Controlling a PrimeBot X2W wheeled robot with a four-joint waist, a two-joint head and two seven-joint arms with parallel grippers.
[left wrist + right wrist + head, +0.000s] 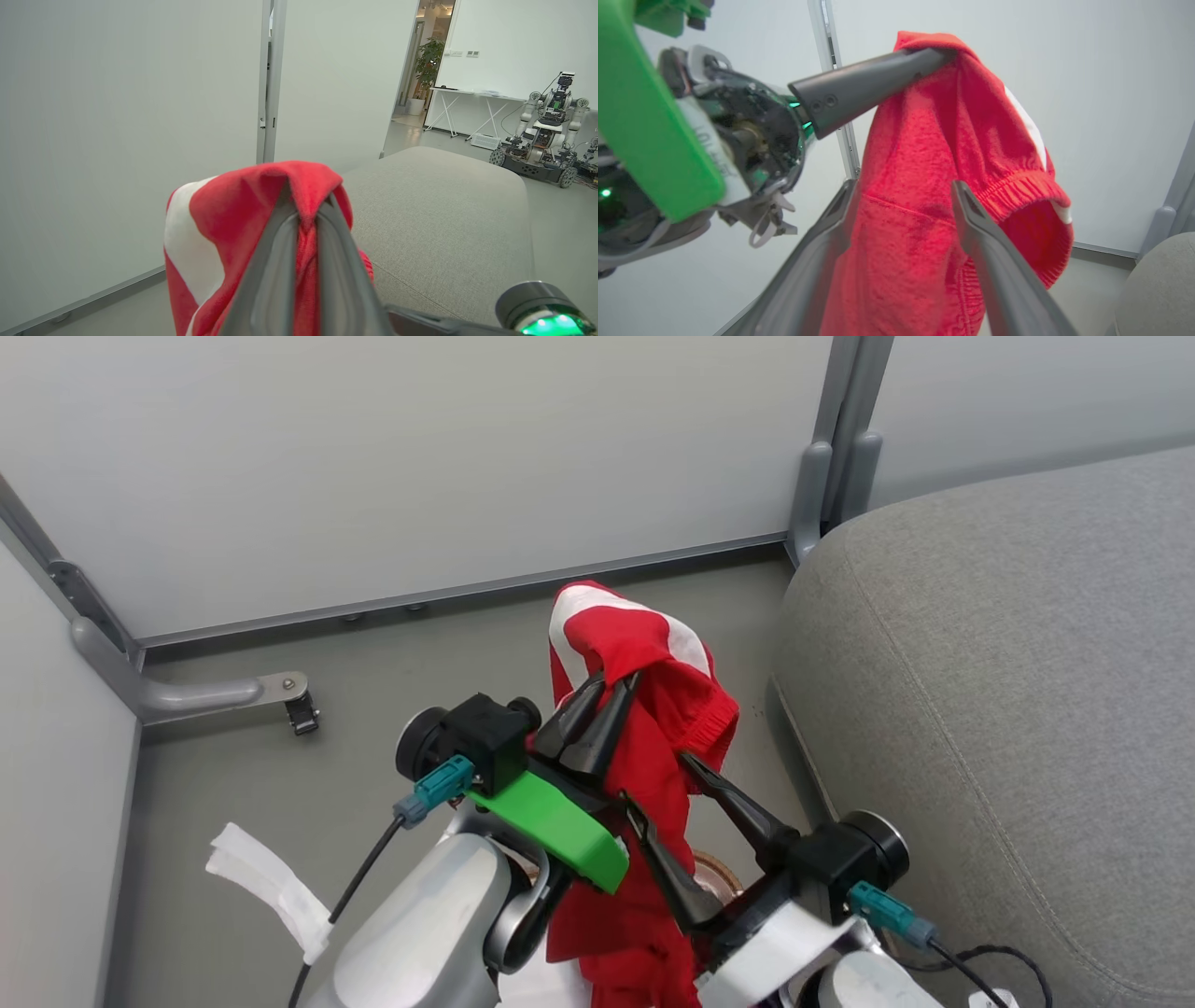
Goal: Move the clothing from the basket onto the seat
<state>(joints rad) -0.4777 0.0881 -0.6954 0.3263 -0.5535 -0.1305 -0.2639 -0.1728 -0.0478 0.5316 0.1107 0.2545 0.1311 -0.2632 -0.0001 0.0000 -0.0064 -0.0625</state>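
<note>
The left gripper [618, 683] is clamped tight on a top fold of the clothing [644, 644], a red garment with white panels that hangs from the closed fingers over the floor [280, 784]. Its lower end runs off the head view's bottom edge behind the arms, so I cannot tell whether it hangs free. The right gripper [655, 777], at about 6 o'clock from the left one, is spread wide with a finger on either side of the hanging cloth, gripping nothing. The seat [1008, 691] lies at 3 o'clock of the garment, just beside it. The carry looks best done by lifting high enough for the tail to pass the cushion's rounded edge, then swinging toward 3 o'clock. Let go only once the cloth is well over the cushion. The right gripper should either close on the cloth to share the load or stay clear, so the cloth does not snag on it.
</note>
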